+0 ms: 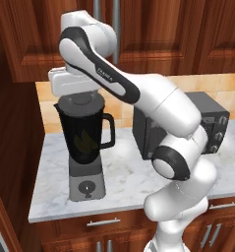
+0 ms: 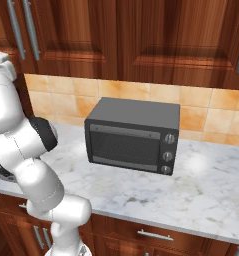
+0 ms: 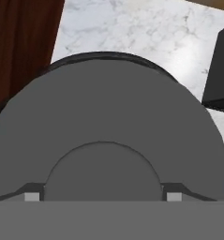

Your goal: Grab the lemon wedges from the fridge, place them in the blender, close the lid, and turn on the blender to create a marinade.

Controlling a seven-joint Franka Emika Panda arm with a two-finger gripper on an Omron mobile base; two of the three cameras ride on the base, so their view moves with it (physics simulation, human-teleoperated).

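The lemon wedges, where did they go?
The lemon wedges are inside the blender, a yellow glow through its dark jar, at the counter's left end in the left base view, left of the toaster oven.

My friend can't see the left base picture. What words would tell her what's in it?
A white robot arm reaches over a tall dark blender, its hand just above the grey lid. Something yellow sits inside the jar. A dark toaster oven stands behind on the marble counter.

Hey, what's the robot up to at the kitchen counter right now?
The arm has its gripper right over the blender, fingers spread either side of the raised centre of the lid, which sits on the jar's mouth. Something yellow shows inside the jar, likely the lemon wedges. A toaster oven stands beside it on the counter.
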